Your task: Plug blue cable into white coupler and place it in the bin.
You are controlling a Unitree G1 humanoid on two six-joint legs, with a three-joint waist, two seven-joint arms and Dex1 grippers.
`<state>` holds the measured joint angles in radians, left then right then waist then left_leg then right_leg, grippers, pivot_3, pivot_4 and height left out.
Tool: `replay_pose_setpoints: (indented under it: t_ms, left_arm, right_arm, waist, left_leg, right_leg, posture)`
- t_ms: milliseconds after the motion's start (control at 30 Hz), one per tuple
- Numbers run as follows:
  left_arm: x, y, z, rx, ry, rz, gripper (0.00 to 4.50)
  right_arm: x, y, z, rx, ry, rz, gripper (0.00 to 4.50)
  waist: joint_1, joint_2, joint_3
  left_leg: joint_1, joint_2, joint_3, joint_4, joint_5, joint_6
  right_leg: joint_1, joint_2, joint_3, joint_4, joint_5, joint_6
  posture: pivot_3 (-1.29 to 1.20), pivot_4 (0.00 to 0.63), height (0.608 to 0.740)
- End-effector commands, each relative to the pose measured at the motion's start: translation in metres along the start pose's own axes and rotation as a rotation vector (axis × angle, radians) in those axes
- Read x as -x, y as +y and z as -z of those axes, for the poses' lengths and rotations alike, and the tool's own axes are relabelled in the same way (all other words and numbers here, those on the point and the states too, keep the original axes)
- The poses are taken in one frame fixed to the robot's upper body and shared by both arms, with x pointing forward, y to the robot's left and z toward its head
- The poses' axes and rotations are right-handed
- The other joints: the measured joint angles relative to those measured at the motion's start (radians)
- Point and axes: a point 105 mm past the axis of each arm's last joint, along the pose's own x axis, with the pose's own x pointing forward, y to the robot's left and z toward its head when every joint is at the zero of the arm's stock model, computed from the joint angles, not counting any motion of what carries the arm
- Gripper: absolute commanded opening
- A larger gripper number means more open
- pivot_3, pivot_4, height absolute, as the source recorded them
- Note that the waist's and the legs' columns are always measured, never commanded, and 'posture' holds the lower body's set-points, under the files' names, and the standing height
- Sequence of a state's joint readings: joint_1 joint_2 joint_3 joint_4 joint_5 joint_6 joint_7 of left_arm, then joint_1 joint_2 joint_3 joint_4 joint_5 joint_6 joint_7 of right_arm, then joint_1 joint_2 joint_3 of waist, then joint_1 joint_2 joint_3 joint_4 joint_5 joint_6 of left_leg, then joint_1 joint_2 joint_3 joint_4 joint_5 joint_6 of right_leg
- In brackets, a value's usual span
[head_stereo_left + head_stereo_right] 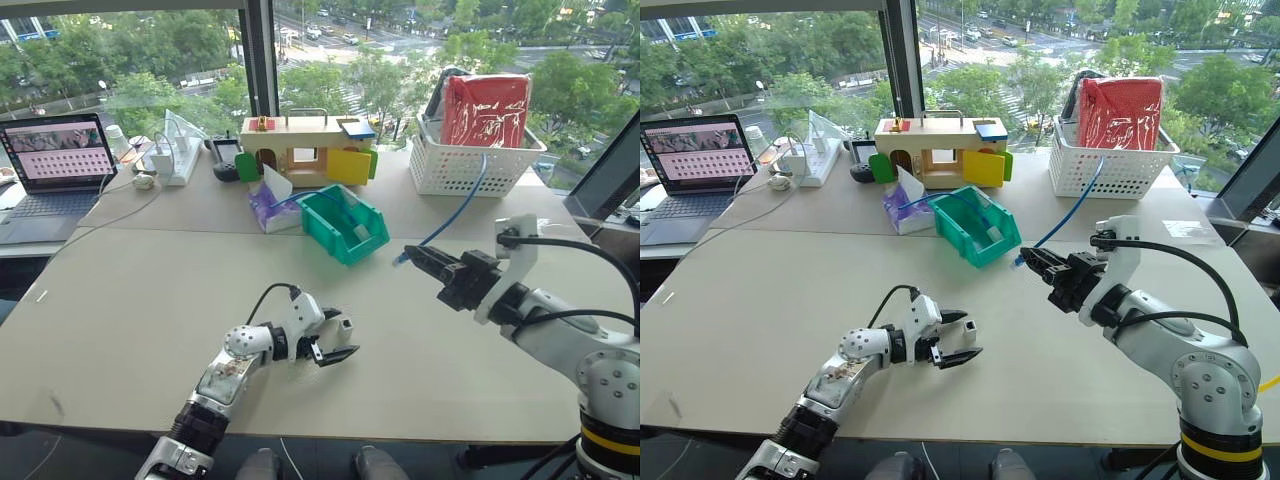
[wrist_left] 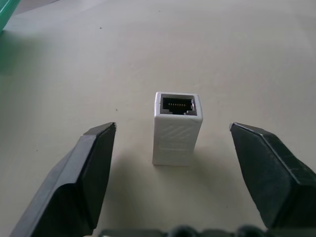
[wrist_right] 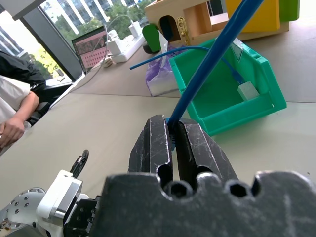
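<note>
The white coupler [image 2: 177,129] stands upright on the beige table [image 1: 150,300], its dark socket facing up. My left gripper [image 2: 173,126] is open around it, one black finger on each side with a gap to both. From the head it shows low at centre [image 1: 342,335], the coupler [image 1: 346,325] between its tips. My right gripper [image 1: 409,255] hovers to the right, shut on the blue cable [image 1: 452,218] near its plug end; the cable sticks up in the air in front of the white basket. The teal bin [image 1: 372,240] sits behind both grippers.
Inside the bin lie another blue cable [image 3: 197,49] and a white block [image 3: 247,91]. Behind stand a purple tissue pack [image 1: 265,207], a wooden toy house [image 1: 300,148], a white lattice basket [image 1: 470,165] and a power strip [image 1: 180,160]. A laptop [image 1: 55,160] and a person's arm [image 3: 17,106] are at left.
</note>
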<state>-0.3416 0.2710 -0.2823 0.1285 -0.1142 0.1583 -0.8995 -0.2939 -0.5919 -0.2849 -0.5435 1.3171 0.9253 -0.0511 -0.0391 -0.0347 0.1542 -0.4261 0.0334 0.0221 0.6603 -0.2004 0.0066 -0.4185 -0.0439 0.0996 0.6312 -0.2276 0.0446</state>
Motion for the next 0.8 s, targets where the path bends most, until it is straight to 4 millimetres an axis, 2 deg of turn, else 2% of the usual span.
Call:
replay_pose_setpoints:
  t_ms: [33,200,300,433,633,800]
  left_arm:
    - [-0.005,-0.003,0.002,-0.040,0.040,0.023,2.25]
    - [-0.004,0.009,0.000,-0.052,0.077,-0.066,0.62]
    - [0.001,0.016,-0.005,-0.021,0.114,-0.108,0.62]
    - [0.006,0.015,-0.008,-0.059,0.188,-0.102,0.62]
    - [0.009,0.006,-0.016,-0.014,0.276,-0.023,0.62]
    - [0.006,-0.001,-0.015,0.098,0.272,-0.001,0.62]
  right_arm:
    - [0.002,0.012,-0.002,-0.002,-0.049,-0.014,0.00]
    - [0.004,0.022,0.031,-0.046,0.000,0.028,0.00]
    - [0.003,0.027,0.048,-0.059,0.019,0.076,0.00]
    - [-0.004,0.034,0.059,-0.081,0.017,0.107,0.00]
    - [-0.019,0.039,0.080,-0.148,0.068,0.108,0.00]
    - [-0.027,0.036,0.093,-0.183,0.116,0.103,0.00]
  waist:
    - [0.001,0.000,0.000]
    - [0.002,0.000,0.000]
    - [-0.001,0.000,0.000]
    - [-0.012,0.000,0.000]
    - [-0.008,0.000,0.000]
    - [-0.005,0.000,0.000]
  left_leg:
    - [0.000,0.000,0.000,0.000,0.000,0.000]
    - [0.000,0.000,-0.001,0.000,0.000,0.000]
    - [0.000,0.000,-0.001,0.000,0.000,0.000]
    - [0.000,0.001,0.000,0.000,0.000,0.000]
    - [0.000,0.001,-0.001,0.000,0.000,0.000]
    - [0.000,0.001,0.000,0.000,0.000,0.000]
  right_leg:
    - [0.000,0.000,0.000,0.000,0.000,0.000]
    - [0.000,0.000,0.000,0.000,0.000,0.000]
    - [0.000,0.000,0.000,0.000,-0.001,0.001]
    - [-0.001,0.001,0.000,0.001,-0.003,0.005]
    - [-0.001,0.001,0.000,0.001,-0.003,0.005]
    - [-0.002,0.001,0.000,0.000,-0.003,0.005]
  posture:
    - [0.00,0.150,0.740]
    - [0.00,0.150,0.740]
    - [0.00,0.150,0.740]
    - [0.00,0.150,0.740]
    - [0.00,0.150,0.740]
    - [0.00,0.150,0.740]
